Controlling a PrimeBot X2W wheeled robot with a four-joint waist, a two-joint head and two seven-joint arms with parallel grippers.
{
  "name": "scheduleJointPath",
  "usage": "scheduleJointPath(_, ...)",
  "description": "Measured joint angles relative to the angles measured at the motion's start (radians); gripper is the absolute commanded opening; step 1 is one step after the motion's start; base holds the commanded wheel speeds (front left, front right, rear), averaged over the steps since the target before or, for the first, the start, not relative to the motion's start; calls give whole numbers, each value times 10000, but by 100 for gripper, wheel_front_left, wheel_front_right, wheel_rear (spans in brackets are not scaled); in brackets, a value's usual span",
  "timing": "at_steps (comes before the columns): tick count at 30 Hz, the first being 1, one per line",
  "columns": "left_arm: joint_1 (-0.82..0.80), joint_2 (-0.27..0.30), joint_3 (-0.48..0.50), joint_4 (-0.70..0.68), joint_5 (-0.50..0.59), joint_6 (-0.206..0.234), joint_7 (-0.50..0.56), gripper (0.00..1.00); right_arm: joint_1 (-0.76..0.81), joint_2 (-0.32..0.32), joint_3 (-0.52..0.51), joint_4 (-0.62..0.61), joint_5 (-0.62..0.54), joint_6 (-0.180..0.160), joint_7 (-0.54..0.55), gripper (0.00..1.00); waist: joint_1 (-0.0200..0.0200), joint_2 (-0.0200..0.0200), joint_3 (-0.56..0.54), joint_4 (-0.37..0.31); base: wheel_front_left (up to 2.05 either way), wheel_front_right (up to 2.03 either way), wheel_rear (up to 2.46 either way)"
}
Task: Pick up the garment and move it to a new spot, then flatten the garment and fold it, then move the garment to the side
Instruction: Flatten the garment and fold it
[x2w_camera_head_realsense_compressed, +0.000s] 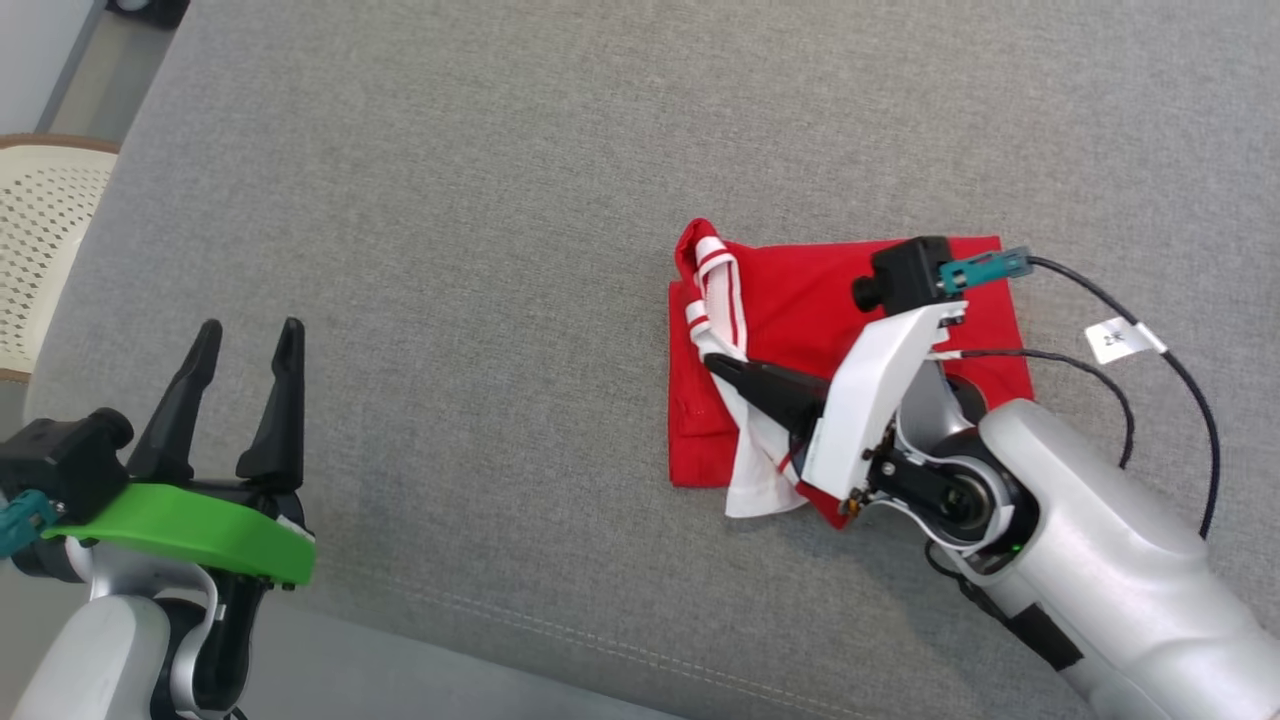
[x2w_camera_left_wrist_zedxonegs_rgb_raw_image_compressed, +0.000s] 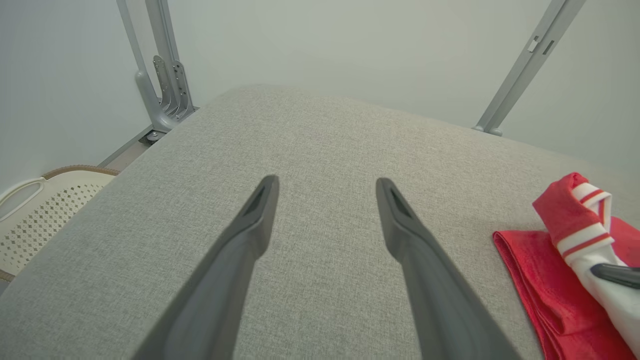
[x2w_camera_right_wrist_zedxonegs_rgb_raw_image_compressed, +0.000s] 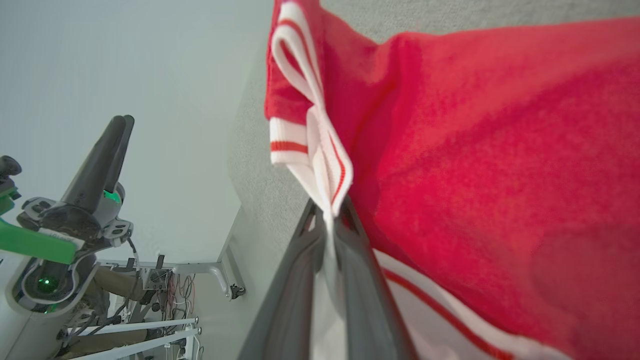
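The garment (x2w_camera_head_realsense_compressed: 790, 310) is red with white, red-striped trim and lies folded in a rough rectangle on the grey cushion, right of centre. My right gripper (x2w_camera_head_realsense_compressed: 715, 365) reaches over it from the lower right, shut on the white striped trim (x2w_camera_right_wrist_zedxonegs_rgb_raw_image_compressed: 320, 165), which rises pinched between the two fingers. The garment (x2w_camera_left_wrist_zedxonegs_rgb_raw_image_compressed: 550, 280) also lies at the right edge of the left wrist view, with the right fingertip (x2w_camera_left_wrist_zedxonegs_rgb_raw_image_compressed: 612, 274) on its trim. My left gripper (x2w_camera_head_realsense_compressed: 250, 340) hovers at the lower left, open and empty, far from the cloth; its fingers (x2w_camera_left_wrist_zedxonegs_rgb_raw_image_compressed: 255, 220) stand wide apart above bare cushion.
The grey cushion (x2w_camera_head_realsense_compressed: 480, 200) stretches wide to the left and back. A cream perforated basket (x2w_camera_head_realsense_compressed: 40, 240) stands off its left edge. Grey metal frame posts (x2w_camera_left_wrist_zedxonegs_rgb_raw_image_compressed: 160, 75) rise beyond the far edge. Black cables (x2w_camera_head_realsense_compressed: 1150, 330) trail from the right wrist.
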Motion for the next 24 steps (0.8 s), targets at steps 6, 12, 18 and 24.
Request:
scheduleJointPath(6,19,-36,-71,59,-2,0,-48,100,-382,512,234,732,-242,2,-213,100,0,0,-160,106,0,0,0)
scheduleJointPath(12,95,6,351,270,-4,15,-228,100,-1175,740,616,905,-934,345,-443,100,0,0,-205,-118,0,0,0)
scheduleJointPath(18,311,19,522,316,-6,19,-320,100,-1798,614,447,345,-1346,612,-779,100,0,0,-283,-525,0,0,0)
scheduleJointPath(24,389,2,470,259,-6,42,-351,100,-1558,-920,-165,506,-1515,274,-836,100,0,0,-393,-903,0,0,0)
